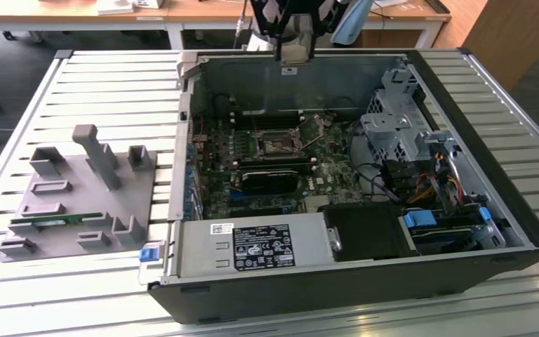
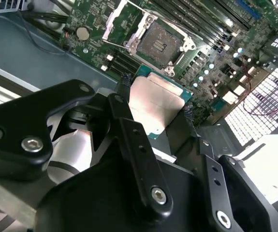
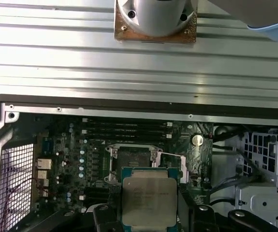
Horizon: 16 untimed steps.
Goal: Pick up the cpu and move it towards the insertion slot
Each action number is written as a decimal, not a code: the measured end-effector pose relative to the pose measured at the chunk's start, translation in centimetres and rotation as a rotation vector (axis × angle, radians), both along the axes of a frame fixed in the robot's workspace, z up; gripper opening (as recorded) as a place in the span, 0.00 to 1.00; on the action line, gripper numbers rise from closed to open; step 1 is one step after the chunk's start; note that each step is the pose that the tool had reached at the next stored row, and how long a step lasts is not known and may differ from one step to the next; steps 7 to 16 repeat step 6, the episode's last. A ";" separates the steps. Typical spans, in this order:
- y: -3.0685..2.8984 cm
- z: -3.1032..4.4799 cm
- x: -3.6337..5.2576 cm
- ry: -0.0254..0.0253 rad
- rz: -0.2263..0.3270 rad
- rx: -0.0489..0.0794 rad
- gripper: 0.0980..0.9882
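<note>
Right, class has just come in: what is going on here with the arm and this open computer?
A robot arm's gripper holds the cpu, its jaws shut on the chip's edges. In both wrist views the cpu hangs above the motherboard of the open computer case, close to the insertion slot but not seated in it. The slot's frame is empty, its dark centre exposed. A grey fixture tray sits beside the case.

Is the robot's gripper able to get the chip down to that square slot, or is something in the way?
Probably yes. The gripper is shut on the cpu, held above the open slot. In both wrist views the slot's frame is open and nothing lies between them.
</note>
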State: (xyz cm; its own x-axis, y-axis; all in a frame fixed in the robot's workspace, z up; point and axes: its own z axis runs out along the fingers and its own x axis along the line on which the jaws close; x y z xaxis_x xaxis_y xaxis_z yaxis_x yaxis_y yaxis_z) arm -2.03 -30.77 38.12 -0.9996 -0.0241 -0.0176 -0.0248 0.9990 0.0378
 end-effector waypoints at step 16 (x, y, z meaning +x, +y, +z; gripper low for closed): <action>0.00 0.00 0.03 0.0000 0.000 0.000 0.50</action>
